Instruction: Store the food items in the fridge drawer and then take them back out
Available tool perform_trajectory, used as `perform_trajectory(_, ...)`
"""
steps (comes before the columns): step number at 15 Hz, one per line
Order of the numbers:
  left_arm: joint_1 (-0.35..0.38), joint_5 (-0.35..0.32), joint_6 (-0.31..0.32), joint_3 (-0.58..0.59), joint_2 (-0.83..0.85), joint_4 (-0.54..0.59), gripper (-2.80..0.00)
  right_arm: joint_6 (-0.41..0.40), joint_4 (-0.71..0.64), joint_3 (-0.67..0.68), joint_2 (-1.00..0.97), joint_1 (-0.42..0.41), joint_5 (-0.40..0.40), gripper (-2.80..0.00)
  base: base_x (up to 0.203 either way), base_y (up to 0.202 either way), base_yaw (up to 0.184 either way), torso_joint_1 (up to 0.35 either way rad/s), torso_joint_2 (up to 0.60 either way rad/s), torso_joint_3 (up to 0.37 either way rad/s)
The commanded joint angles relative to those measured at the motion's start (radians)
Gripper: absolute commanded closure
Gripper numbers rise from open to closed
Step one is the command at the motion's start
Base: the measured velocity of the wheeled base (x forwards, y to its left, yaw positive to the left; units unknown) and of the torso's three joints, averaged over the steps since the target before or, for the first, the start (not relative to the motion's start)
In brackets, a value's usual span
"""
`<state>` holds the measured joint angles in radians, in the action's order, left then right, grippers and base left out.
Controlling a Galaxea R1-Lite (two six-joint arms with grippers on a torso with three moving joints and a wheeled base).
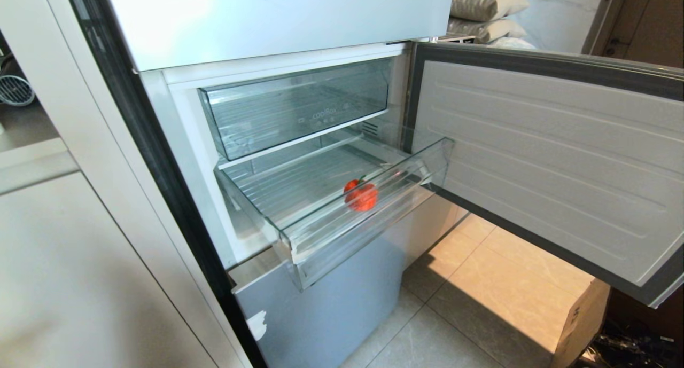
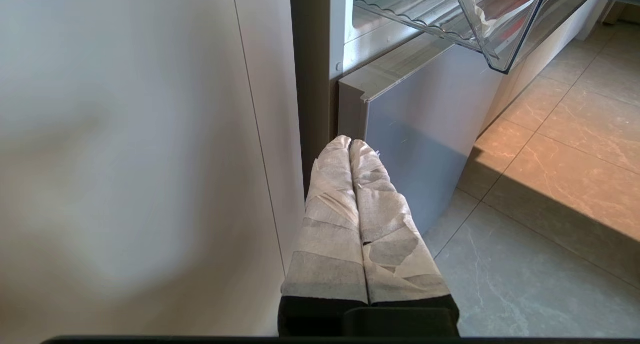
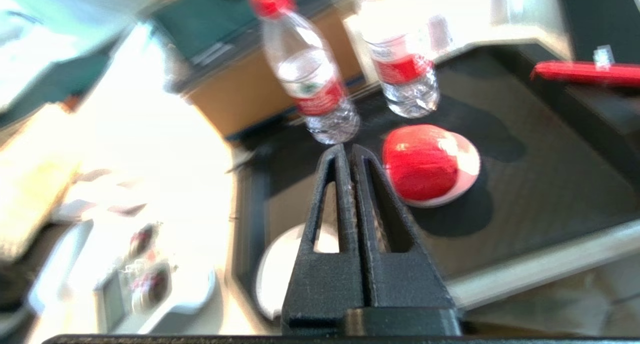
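The fridge drawer (image 1: 368, 218) is pulled out, and one red food item (image 1: 362, 195) with a green stem lies on its ribbed floor near the front lip. In the right wrist view a second red food item (image 3: 422, 162) sits on a small white plate on a dark tray. My right gripper (image 3: 348, 149) hovers beside it, black fingers shut with nothing between them. Down by the lower fridge front, my left gripper (image 2: 350, 142), wrapped in white tape, is shut and empty, and the drawer's corner (image 2: 500, 39) shows above it. Neither arm shows in the head view.
The fridge door (image 1: 534, 159) stands open to the right. A taller clear bin (image 1: 299, 109) sits above the drawer. A cardboard box (image 1: 582, 314) stands on the tiled floor. Two water bottles (image 3: 312, 84) (image 3: 405, 69) and an empty white plate (image 3: 272, 274) share the tray.
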<state>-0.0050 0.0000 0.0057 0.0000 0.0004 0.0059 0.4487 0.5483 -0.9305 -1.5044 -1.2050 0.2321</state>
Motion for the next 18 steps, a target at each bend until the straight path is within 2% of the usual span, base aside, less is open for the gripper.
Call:
perform_trajectory(1,0.000,0.000,0.000,0.000,0.000,0.000,0.00,-0.007,0.002,0.110,0.279,0.043,0.001,0.00,0.000,0.000,0.000,0.000,0.00,0.000)
perform_trajectory(3,-0.001,0.000,0.000,0.000,0.000,0.000,0.00,-0.043,0.001,0.241,0.468,0.172,-0.009,0.00,0.000,0.000,0.000,0.000,0.00,0.000)
perform_trajectory(5,-0.001,0.000,0.000,0.000,0.000,0.000,0.00,-0.102,-0.002,0.358,0.621,0.394,-0.056,0.00,0.000,0.000,0.000,0.000,0.00,0.000)
perform_trajectory(7,0.000,0.000,0.000,0.000,0.000,0.000,0.00,-0.195,-0.028,0.459,0.770,0.640,-0.133,0.00,0.000,0.000,0.000,0.000,0.00,0.000)
perform_trajectory(9,0.000,0.000,0.000,0.000,0.000,0.000,0.00,-0.301,-0.102,0.576,0.950,0.852,-0.200,0.00,0.000,0.000,0.000,0.000,0.00,0.000)
perform_trajectory(11,0.000,0.000,0.000,0.000,0.000,0.000,0.00,-0.402,-0.243,0.713,1.091,0.993,-0.232,0.00,0.000,0.000,0.000,0.000,0.00,0.000)
perform_trajectory(12,0.000,0.000,-0.001,0.000,0.000,0.000,0.00,-0.438,-0.297,0.790,1.144,1.046,-0.237,0.00,0.000,0.000,0.000,0.000,0.00,0.000)
perform_trajectory(14,-0.001,0.000,0.000,0.000,0.000,0.000,0.00,-0.471,-0.342,0.910,1.209,1.096,-0.209,0.00,0.000,0.000,0.000,0.000,0.00,0.000)
perform_trajectory(17,0.000,0.000,-0.001,0.000,0.000,0.000,0.00,-0.501,-0.496,0.929,1.224,1.113,-0.174,0.00,0.000,0.000,0.000,0.000,0.00,0.000)
perform_trajectory(18,0.000,0.000,0.000,0.000,0.000,0.000,0.00,-0.509,-0.493,0.928,1.224,1.113,-0.177,0.00,0.000,0.000,0.000,0.000,0.00,0.000)
